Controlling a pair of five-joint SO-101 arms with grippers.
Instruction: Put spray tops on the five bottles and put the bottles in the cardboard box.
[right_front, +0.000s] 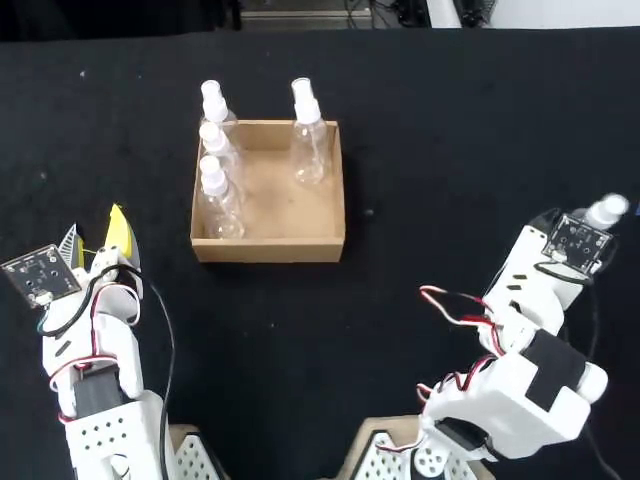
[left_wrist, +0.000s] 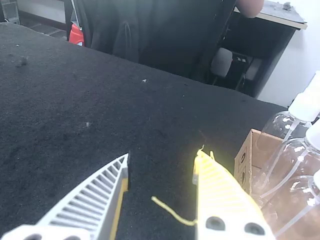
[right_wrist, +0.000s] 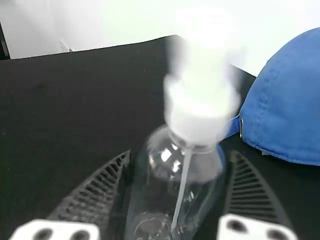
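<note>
Slippage is the main danger: the right pincer (right_wrist: 180, 156) straddles the fifth clear plastic bottle (right_wrist: 172, 190), white spray top (right_wrist: 200, 100) on, well right of the brown cardboard box (right_front: 268, 247). Swung in carelessly, it could topple the four capped bottles (right_front: 222, 190) standing inside. The left pincer (left_wrist: 162, 157) gapes empty over the black worktop (left_wrist: 75, 100).

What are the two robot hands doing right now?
Left gripper: open, holding nothing.
Right gripper: open around a bottle.
</note>
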